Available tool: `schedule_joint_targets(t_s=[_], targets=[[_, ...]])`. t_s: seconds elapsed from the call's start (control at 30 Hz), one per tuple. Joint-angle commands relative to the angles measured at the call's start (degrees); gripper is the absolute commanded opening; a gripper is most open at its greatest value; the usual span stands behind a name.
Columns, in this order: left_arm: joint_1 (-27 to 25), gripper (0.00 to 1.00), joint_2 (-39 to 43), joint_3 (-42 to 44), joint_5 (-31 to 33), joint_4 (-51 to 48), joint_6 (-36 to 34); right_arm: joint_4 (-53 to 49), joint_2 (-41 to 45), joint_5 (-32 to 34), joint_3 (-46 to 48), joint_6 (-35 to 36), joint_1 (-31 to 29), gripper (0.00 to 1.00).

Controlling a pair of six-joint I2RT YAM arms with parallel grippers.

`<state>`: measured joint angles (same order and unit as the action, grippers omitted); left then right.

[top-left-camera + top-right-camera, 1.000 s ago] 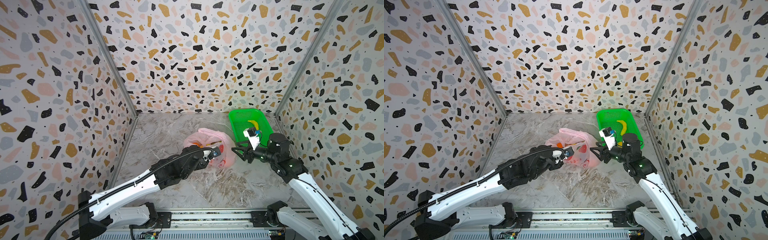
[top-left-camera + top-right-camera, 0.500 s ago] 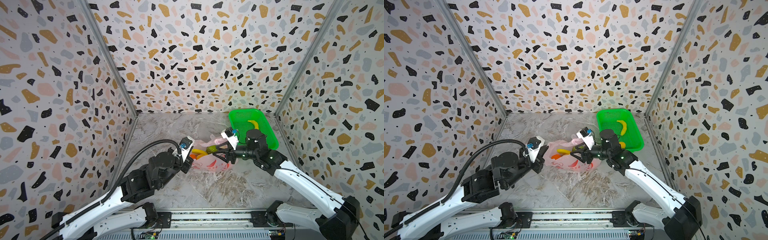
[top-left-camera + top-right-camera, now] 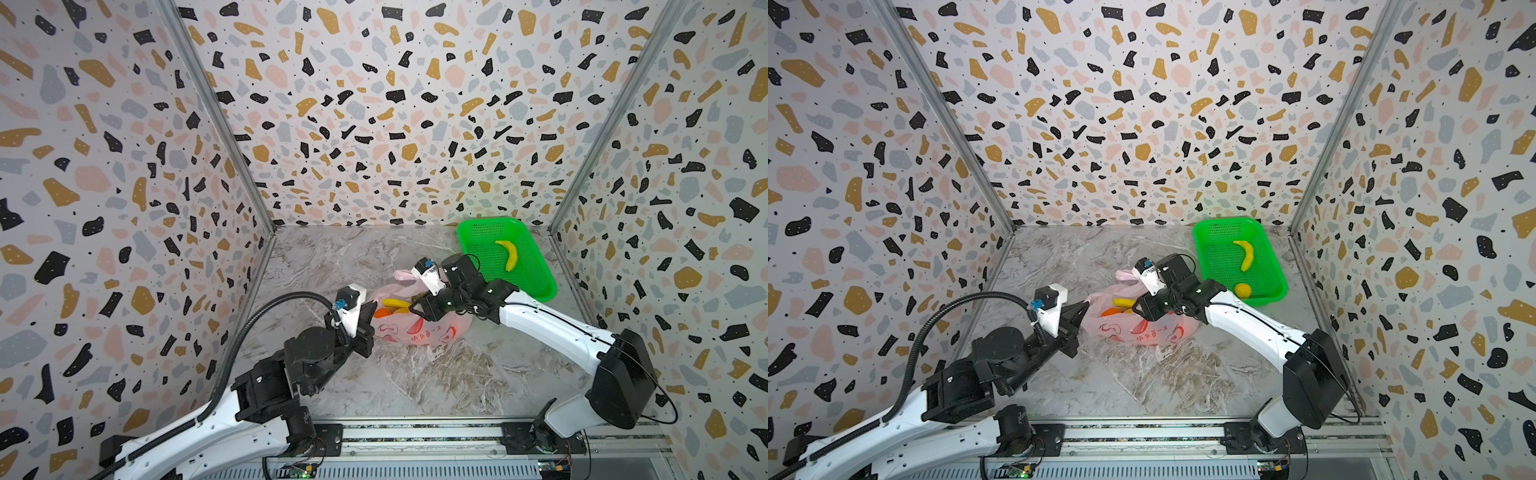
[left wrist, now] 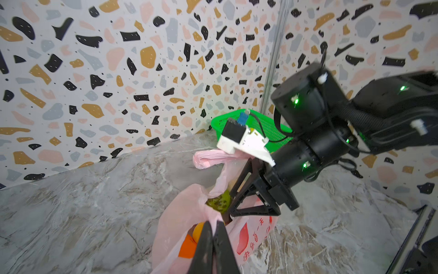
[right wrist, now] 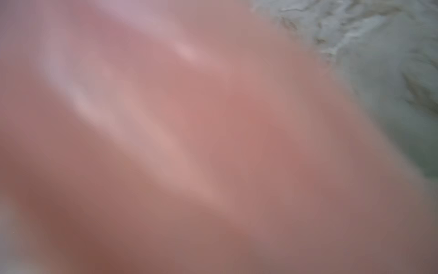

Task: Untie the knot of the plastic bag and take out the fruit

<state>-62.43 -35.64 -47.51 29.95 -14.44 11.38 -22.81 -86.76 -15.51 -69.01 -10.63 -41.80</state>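
Plastic bag (image 3: 419,332) is laid on its side near the middle of the tabletop (image 3: 332,257), between the 2 arms, with the green basket (image 3: 486,221) near it toward the right wall. The rim on the left arm's side is pinched by the left hand (image 4: 214,224), whose jaws are pressed together on the pink film. By that hold the mouth is judged to be kept lifted and open for entry.

No knot is seen across the mouth, and 1 handle strip (image 4: 208,159) lies loose, so the untying is judged done. The right hand (image 4: 231,205) is pushed into the opening with its jaws apart and its tips just beside a bumpy green fruit (image 4: 218,201). No closed grip on it is shown. The right wrist view is filled by blurred pink film, which fits a hand sunk in the bag.

The bag's long axis is laid across both top views, roughly left to right and flat on the tabletop. The mouth is turned toward the left arm and upward, the closed bottom toward the right arm. 1 banana (image 3: 509,254) is already lodged in the basket.
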Motion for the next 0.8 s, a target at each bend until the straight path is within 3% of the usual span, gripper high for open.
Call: schedule_joint_targets(t_s=[0.0,0.23,0.43,0.57,0.77], targets=[[-0.5,0.0,1.5,-2.3,2.1,5.4,-0.4,-7.0,4.4,14.7,-0.2,-0.8,2.9,0.52],[-0.6,0.0,1.5,-1.2,-3.7,6.6,0.3,-11.8,12.8,14.8,7.8,-3.6,7.5,0.67],[-2.1,0.0,2.2,4.2,-7.9,7.8,5.3,-13.0,20.9,7.7,15.7,-10.5,5.6,0.69],[-3.9,0.0,2.9,5.3,-8.5,6.1,6.3,-15.0,26.0,6.3,10.9,-14.7,-0.3,0.7],[-4.7,0.0,2.7,6.1,-10.5,6.8,5.3,-14.2,21.9,-1.1,3.2,-16.9,-6.5,0.7]])
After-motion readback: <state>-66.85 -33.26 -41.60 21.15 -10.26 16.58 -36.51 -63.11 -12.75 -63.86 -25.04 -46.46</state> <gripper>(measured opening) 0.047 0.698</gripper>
